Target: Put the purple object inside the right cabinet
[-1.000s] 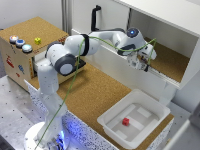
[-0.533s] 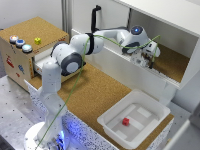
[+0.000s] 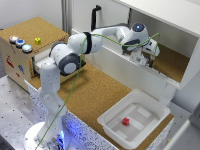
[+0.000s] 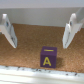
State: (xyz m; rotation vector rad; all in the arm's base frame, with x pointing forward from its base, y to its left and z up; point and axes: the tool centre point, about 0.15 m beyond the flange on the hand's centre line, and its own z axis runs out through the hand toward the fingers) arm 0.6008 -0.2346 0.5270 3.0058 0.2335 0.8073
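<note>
From my station I see the right cabinet (image 3: 172,62), white-walled with a cork-brown floor, and my arm reaching over its front wall so that the gripper (image 3: 141,59) sits inside it, just above the floor. Well below the gripper on the exterior view's right, outside the cabinet, a white tray (image 3: 107,120) holds a small red block (image 3: 125,121). On the wrist view the gripper (image 4: 40,32) has its fingers (image 4: 7,30) spread wide with nothing between them. The purple object (image 4: 48,56), a cube with a yellow letter A, rests on the cork floor beneath the spread jaws, touching neither finger.
</note>
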